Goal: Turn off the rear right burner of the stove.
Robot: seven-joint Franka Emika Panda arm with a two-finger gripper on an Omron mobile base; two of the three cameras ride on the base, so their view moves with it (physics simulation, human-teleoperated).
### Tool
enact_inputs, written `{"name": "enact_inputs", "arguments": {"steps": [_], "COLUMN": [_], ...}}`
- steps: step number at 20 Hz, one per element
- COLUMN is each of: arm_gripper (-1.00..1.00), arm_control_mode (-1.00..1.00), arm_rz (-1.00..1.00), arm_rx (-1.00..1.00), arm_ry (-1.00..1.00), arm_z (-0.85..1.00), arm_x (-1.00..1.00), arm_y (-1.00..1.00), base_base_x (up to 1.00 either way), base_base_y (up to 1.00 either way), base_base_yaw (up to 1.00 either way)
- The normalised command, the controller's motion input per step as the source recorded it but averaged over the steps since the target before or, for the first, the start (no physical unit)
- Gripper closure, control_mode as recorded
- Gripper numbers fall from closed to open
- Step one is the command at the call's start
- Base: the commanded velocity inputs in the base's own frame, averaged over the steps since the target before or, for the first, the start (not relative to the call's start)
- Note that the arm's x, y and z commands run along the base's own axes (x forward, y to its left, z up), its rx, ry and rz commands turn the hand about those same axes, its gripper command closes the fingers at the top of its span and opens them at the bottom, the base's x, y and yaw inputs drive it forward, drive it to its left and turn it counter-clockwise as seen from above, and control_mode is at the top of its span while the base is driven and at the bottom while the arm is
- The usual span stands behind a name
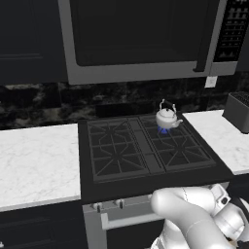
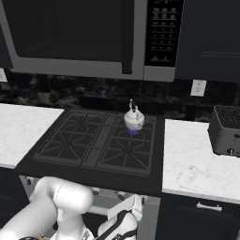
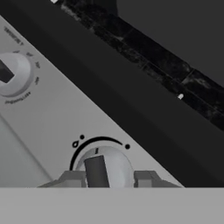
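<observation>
**A:** Status at that frame? Start from the tool.

**B:** My gripper (image 3: 107, 178) was right at a knob (image 3: 104, 168) on the steel front of the stove (image 1: 146, 146). One finger tip (image 3: 72, 178) sat on each side of the knob's dark grip bar, jaws spread about knob-wide. I couldn't tell if the pads were touching the knob or just flanking it. Nothing held.

**A:** Knob position?

**B:** Grip bar pointed at a tick near the top of its dial arc. There was a small flame-like symbol at one end of the arc and a dot at the other. I couldn't read from that which way was off.

**A:** Other knobs?

**B:** A second knob (image 3: 11, 74) sat further along the panel from the first one, well apart, untouched.

**A:** And beyond the panel?

**B:** In the base views my arm was folded low in front of the stove, below the cooktop edge. The rear right burner (image 1: 164, 130) was at the back of the stove's right grate. A blue flame showed under the kettle (image 1: 167, 117) standing on it. So it was lit.

**A:** Progress?

**B:** My judgement: approach done, knob bracketed. Left to do were the grip, the turn, and the flame going out. I also couldn't confirm from the panel that this knob was the one for that burner.
</observation>
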Motion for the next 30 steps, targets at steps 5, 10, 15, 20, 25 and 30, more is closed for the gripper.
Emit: {"name": "enact_inputs", "arguments": {"steps": [5, 10, 15, 20, 25, 30], "arm_gripper": [1.00, 1.00, 1.00, 1.00, 1.00, 1.00], "arm_control_mode": [-1.00, -1.00, -1.00, -1.00, -1.00, -1.00], "arm_rz": [0.00, 0.00, 0.00, 0.00, 0.00, -0.02], "arm_rx": [0.12, 0.32, 0.39, 0.43, 0.48, 0.48], "arm_ry": [0.01, 0.06, 0.05, 0.05, 0.08, 0.08], "arm_z": [0.17, 0.16, 0.28, 0.41, 0.43, 0.43], "arm_x": [0.03, 0.01, 0.01, 0.16, 0.21, 0.27], "arm_y": [0.00, -0.06, -0.13, -0.19, -0.15, -0.02], "base_base_x": [0.00, 0.00, 0.00, 0.00, 0.00, 0.00], "base_base_y": [0.00, 0.00, 0.00, 0.00, 0.00, 0.00], "base_base_yaw": [0.00, 0.00, 0.00, 0.00, 0.00, 0.00]}}
